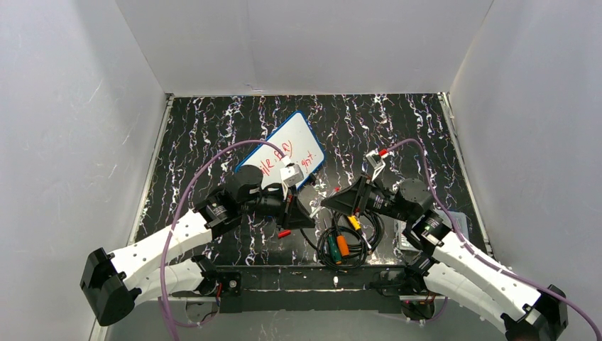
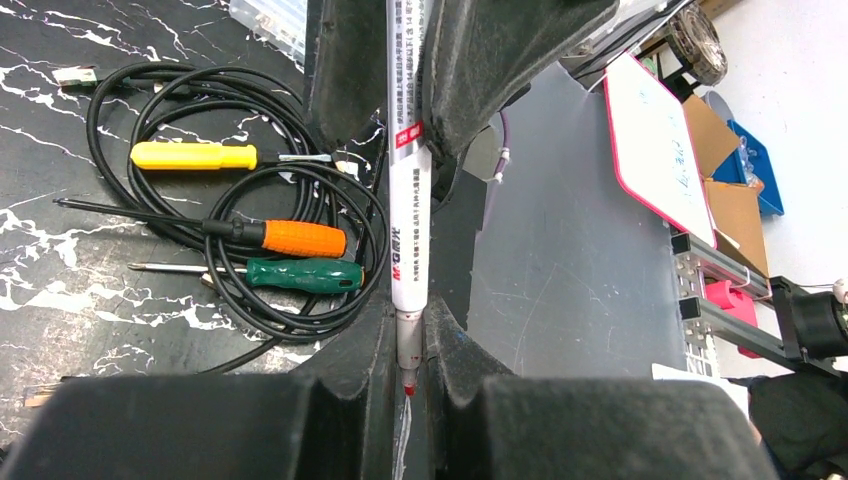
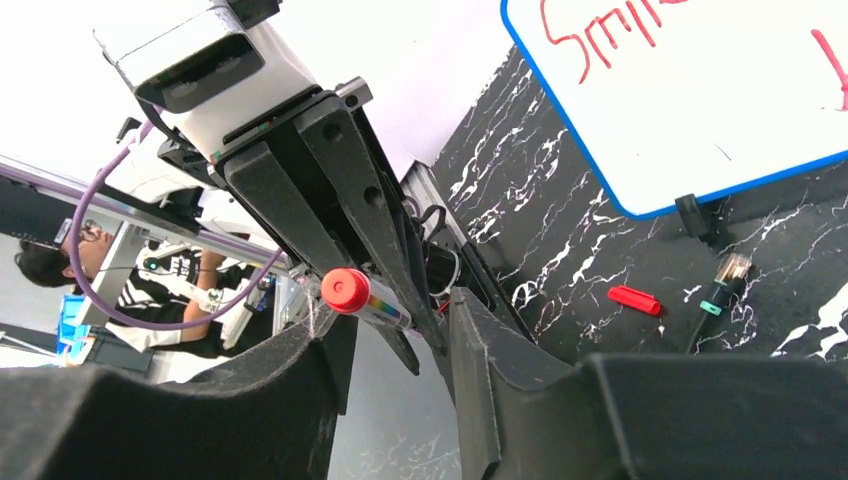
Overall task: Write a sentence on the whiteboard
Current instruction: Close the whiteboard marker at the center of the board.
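The whiteboard (image 1: 298, 138), blue-rimmed, lies tilted at the table's back centre. The sentence (image 1: 284, 158) is in red on it, partly hidden by my left wrist; the right wrist view shows the board (image 3: 700, 110) with "Smi" (image 3: 600, 30). My left gripper (image 1: 302, 212) (image 2: 410, 330) is shut on a white marker (image 2: 410, 200) near its bare red tip. The marker points towards my right gripper (image 1: 325, 202) (image 3: 395, 340), which is open, its fingers on either side of the marker's red far end (image 3: 346, 290). A red cap (image 1: 284, 233) (image 3: 634, 300) lies on the table.
A coiled black cable (image 1: 358, 238) lies at front centre with a yellow (image 2: 195, 155), an orange (image 2: 300, 238) and a green screwdriver (image 2: 300, 274) on it. A small plug (image 3: 722, 280) lies near the board's corner. White walls enclose the table.
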{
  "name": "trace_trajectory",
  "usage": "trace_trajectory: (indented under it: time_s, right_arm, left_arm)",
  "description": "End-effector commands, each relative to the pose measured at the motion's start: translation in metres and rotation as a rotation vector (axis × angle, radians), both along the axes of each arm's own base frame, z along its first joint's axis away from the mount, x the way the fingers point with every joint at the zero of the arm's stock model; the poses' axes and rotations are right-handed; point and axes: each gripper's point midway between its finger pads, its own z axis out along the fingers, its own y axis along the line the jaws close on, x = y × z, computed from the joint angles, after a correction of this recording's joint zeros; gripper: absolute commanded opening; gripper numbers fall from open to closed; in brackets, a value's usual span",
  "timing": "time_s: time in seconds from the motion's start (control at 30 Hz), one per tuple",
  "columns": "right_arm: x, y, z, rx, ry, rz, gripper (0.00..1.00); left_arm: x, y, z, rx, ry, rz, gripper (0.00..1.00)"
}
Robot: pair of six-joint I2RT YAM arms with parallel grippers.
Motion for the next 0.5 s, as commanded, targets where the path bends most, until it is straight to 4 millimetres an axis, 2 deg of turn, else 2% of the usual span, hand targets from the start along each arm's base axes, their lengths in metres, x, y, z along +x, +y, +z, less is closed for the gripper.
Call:
trace_trajectory:
  time_s: [0.0,0.07,0.13,0.17,0.2,0.23,0.27,0.33,0.37,0.4,0.47]
  right_arm:
    - [0.005,0.001,0.036,0.131,-0.061,-0.021,0.43]
    - [0.006,0.001,0.036,0.132,-0.067,-0.028,0.33]
    - [0.008,0.000,0.036,0.132,-0.071,-0.039,0.16]
    - [0.009,-0.001,0.035,0.129,-0.070,-0.048,0.12]
    - [0.010,-0.002,0.035,0.127,-0.072,-0.059,0.03]
    - [0.012,-0.004,0.034,0.120,-0.077,-0.075,0.01]
    - [0.015,-0.006,0.032,0.109,-0.081,-0.098,0.01]
    - [0.022,-0.011,0.027,0.068,-0.100,-0.150,0.01]
    - [0.025,-0.015,0.023,0.042,-0.113,-0.176,0.01]
    - [0.028,-0.018,0.020,0.010,-0.128,-0.198,0.01]
    - [0.036,-0.026,0.007,-0.069,-0.144,-0.254,0.01]
  left_arm:
    - [-0.002,-0.001,0.005,-0.020,-0.013,-0.012,0.00]
    - [-0.002,-0.001,0.005,-0.019,-0.015,-0.011,0.00]
    - [-0.001,-0.001,0.003,-0.013,-0.012,-0.007,0.00]
    - [0.000,-0.001,0.002,-0.010,-0.011,-0.002,0.00]
    - [0.001,-0.001,-0.001,-0.002,-0.006,0.002,0.00]
    - [0.002,0.000,-0.004,0.009,0.000,0.012,0.00]
    - [0.004,0.001,-0.008,0.026,0.004,0.028,0.07]
    - [0.010,0.008,-0.030,0.096,0.008,0.083,0.43]
    - [0.015,0.014,-0.044,0.145,0.005,0.119,0.54]
    - [0.019,0.021,-0.059,0.195,0.004,0.158,0.58]
    - [0.025,0.034,-0.083,0.280,0.009,0.227,0.59]
